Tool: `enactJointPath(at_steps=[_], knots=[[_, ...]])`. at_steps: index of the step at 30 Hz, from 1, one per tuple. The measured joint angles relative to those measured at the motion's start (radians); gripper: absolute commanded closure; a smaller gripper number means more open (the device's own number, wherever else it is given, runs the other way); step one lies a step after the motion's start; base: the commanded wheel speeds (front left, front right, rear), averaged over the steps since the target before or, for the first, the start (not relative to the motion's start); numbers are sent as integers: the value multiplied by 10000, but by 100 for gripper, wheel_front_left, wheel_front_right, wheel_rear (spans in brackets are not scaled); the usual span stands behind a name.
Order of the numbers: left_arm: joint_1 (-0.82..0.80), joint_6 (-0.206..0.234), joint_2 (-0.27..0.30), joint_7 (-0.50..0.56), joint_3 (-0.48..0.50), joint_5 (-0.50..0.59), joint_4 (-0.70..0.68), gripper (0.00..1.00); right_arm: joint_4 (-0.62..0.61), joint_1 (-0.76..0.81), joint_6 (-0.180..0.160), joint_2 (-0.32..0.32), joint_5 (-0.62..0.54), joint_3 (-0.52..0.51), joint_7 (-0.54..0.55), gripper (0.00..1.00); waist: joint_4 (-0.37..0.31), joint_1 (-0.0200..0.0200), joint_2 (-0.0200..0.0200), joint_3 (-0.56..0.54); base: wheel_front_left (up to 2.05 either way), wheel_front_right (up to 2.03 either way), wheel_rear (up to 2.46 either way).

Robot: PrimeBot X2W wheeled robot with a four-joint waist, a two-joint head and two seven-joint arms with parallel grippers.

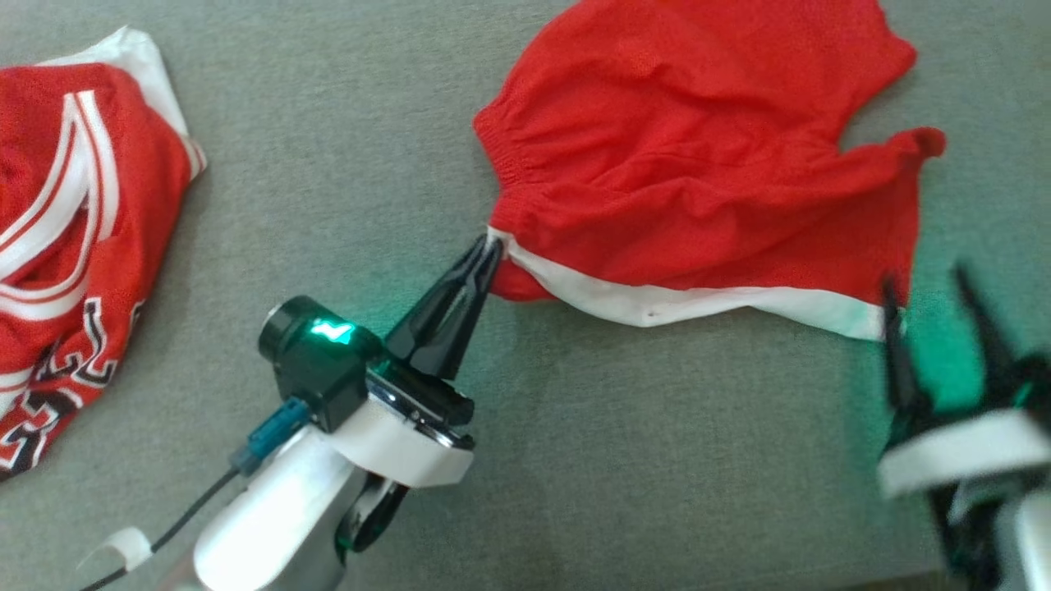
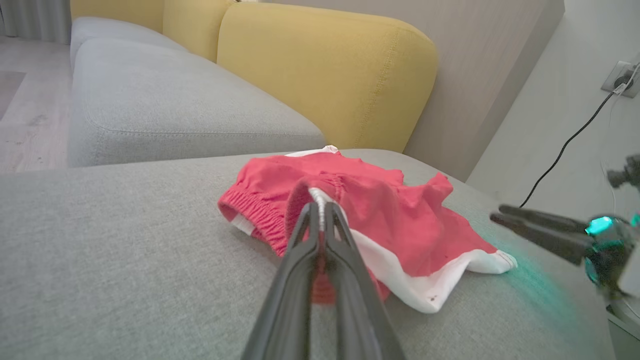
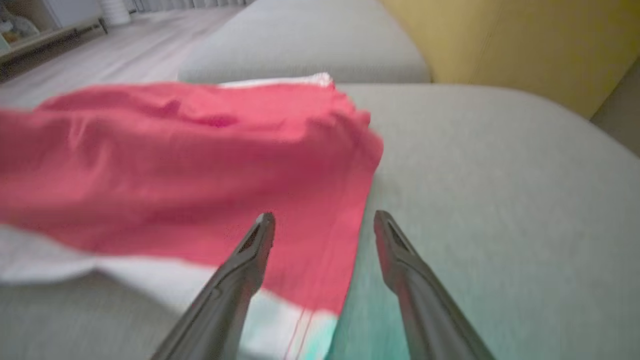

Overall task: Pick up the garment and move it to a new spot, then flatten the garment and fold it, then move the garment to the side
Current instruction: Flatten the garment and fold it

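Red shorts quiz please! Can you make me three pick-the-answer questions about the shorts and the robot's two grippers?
1. Where does the left gripper pinch the red shorts?
A. the waistband corner
B. a leg opening
C. the middle

2. What colour is the stripe along the shorts' edge?
A. blue
B. white
C. black

3. How is the right gripper?
A. shut on the shorts
B. shut on nothing
C. open

Answers:
1 A: its closed fingertips meet at the corner, below the gathered waistband.
2 B: a white band runs along the near edge.
3 C: its two fingers stand apart by the shorts' other corner.
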Motion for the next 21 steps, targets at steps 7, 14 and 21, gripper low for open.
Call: enactJointPath(at_steps=[7,14,21], knots=[[296,-31,-27,0,468,222,-96,100,313,1194,0,477,-579,688,-105,0,-282,0,0,-131,0,0,0],[429,-207,-130,0,529,385,-48,100,1237,700,0,802,-922,460,-245,3,-155,0,0,-233,0,0,0],[657,-293,-174,0,585,414,15,100,1630,379,0,809,-922,474,-345,100,-69,0,0,-321,0,0,0]])
